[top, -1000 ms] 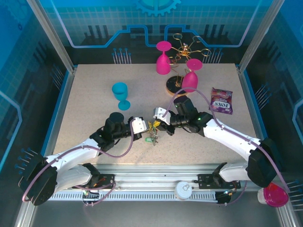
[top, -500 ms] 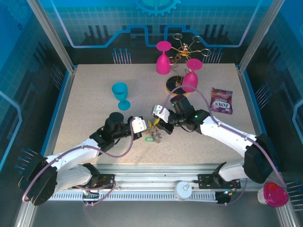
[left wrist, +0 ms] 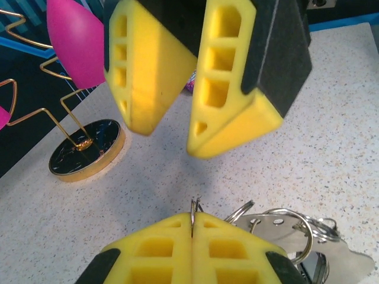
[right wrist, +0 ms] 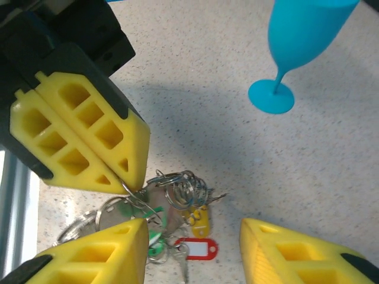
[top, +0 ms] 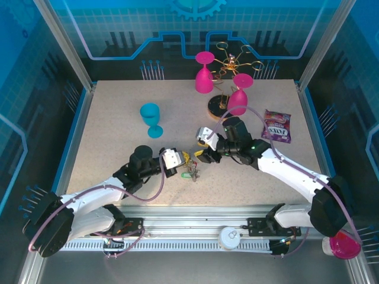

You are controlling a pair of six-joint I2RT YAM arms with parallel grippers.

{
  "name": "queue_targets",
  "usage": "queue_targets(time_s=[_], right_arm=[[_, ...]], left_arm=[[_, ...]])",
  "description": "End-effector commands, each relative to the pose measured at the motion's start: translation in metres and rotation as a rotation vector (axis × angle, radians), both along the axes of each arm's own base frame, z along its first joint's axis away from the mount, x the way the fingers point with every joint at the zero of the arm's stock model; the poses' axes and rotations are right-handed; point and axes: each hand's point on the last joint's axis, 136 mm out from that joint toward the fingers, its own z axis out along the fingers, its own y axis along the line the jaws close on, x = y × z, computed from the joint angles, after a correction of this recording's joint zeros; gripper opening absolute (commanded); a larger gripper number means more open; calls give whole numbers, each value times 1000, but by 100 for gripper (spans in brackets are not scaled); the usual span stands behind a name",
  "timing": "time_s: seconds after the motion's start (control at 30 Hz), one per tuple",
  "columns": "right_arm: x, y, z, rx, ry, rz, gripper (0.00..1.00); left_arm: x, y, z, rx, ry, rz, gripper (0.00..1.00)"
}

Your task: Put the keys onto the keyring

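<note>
The keys [right wrist: 190,220] hang bunched above the table, with red, yellow and green tags and a coil of small rings. My left gripper [left wrist: 193,218] is shut on the thin wire of the keyring [left wrist: 193,207], which leads down into the bunch [left wrist: 296,236]. From the right wrist, that gripper [right wrist: 131,178] sits at the upper left, pinching the wire. My right gripper [right wrist: 192,251] hangs open just over the bunch, its fingers on either side of the tags and holding nothing. Seen from above, the left gripper [top: 179,158] and right gripper [top: 203,152] face each other over the keys [top: 190,173].
A blue goblet [top: 151,118] stands to the left behind the grippers. At the back are two pink goblets [top: 204,71] [top: 238,94] on a gold wire stand with a round black base [top: 217,106]. A sweets packet [top: 276,125] lies at the right.
My right gripper has opened and drawn back a little to the right from the bunch. The left gripper stays shut on the keyring, and the keys have barely shifted.
</note>
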Motion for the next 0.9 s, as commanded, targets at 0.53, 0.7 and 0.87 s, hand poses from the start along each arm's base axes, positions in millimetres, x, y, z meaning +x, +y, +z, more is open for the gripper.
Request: queue_targets(time_s=[0.53, 0.7, 0.87], right_arm=[[-46, 23, -16, 8, -160, 366, 30], [-46, 25, -24, -11, -157, 369, 27], [-45, 28, -24, -3, -160, 374, 22]], left_arm=[[-29, -3, 6, -154, 44, -96, 0], [-30, -4, 9, -171, 38, -112, 0], [-33, -6, 11, -184, 40, -131, 0]])
